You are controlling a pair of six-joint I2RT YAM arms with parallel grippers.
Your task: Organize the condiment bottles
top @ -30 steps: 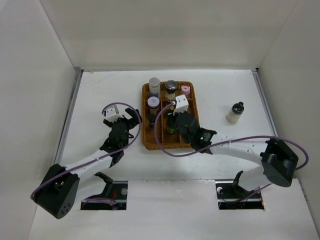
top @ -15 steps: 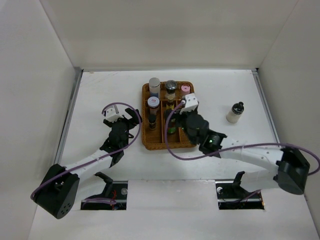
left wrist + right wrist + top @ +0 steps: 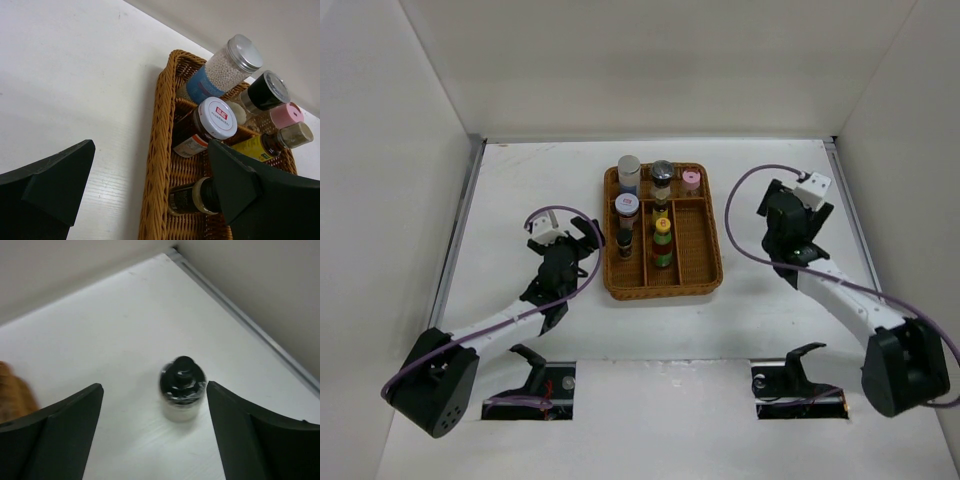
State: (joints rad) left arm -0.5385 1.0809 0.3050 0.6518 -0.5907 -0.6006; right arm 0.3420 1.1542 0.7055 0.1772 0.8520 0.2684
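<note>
Right gripper (image 3: 155,386), wide open and empty, over the small white black-capped jar (image 3: 183,390) standing right of the brown wicker tray (image 3: 712,262); left gripper (image 3: 582,235) likewise open, empty; we expect an off-centre descent to topple the jar.

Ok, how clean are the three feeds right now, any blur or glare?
Right wrist: soft all over, the black-capped bottle fuzzy and the wicker tray a smeared orange patch at the left edge. Left wrist: crisp on the jars, a mild sheen on the silver lid. Top external: even light, faint shadows, no glare.
</note>
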